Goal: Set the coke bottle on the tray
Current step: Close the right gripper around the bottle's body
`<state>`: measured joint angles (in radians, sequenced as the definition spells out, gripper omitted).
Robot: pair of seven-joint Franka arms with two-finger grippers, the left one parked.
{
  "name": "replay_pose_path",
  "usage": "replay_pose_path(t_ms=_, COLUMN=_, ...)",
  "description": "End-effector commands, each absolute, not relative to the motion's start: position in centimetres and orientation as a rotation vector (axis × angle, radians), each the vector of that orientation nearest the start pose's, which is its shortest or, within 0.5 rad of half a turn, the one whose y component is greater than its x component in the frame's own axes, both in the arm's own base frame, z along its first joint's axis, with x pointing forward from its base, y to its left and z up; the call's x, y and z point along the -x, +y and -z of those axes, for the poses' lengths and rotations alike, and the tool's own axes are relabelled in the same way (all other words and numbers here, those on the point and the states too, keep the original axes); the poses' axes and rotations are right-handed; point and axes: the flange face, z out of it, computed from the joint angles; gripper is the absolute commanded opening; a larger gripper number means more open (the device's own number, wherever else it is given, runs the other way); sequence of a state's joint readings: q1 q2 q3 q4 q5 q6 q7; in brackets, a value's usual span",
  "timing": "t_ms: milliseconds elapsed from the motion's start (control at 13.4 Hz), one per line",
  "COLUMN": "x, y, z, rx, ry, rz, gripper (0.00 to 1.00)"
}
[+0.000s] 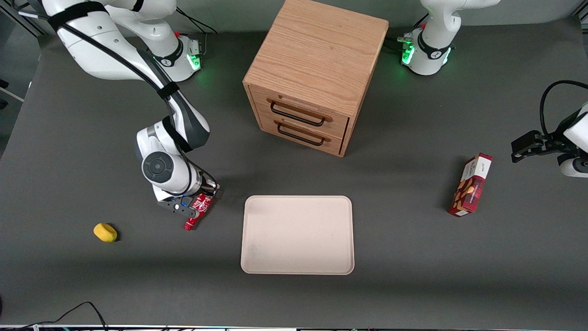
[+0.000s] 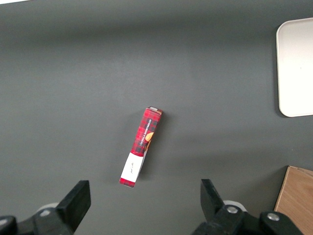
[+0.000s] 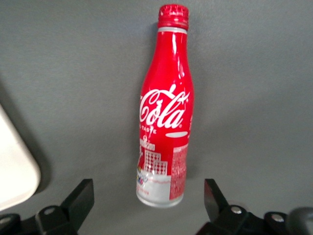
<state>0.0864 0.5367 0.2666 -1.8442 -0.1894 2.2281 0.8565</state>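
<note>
Dark grey table (image 1: 69, 115) everywhere under us | our gripper (image 3: 149, 205) is low over the coke bottle (image 3: 165, 117), fingers (image 3: 78, 198) spread wide on both sides of its silver end, not touching | bottle lies flat on the table, just beside the tray (image 1: 297, 234) toward the working arm's end | yellow lemon (image 1: 105, 232) further that way | snack box (image 1: 471, 185) well apart from tray, toward the parked arm's end | wooden drawer cabinet (image 1: 317, 73) farther from front camera than tray

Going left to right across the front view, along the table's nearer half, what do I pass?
Yellow lemon → claw, open over the coke bottle → tray → snack box.
</note>
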Motion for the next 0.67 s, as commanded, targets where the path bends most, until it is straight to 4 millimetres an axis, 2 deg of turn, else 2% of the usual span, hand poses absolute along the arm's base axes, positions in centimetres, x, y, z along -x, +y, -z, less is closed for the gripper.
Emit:
replay_pose_path(t_ms=0, x=-59.9, y=20.0, z=-21.5, rx=3.160, ry=0.674, rz=-0.110, gripper=1.00)
replay_pose_path(t_ms=595, x=-60.0, y=19.3, z=-19.2, rx=3.185, ry=0.660, rz=-0.098, gripper=1.00)
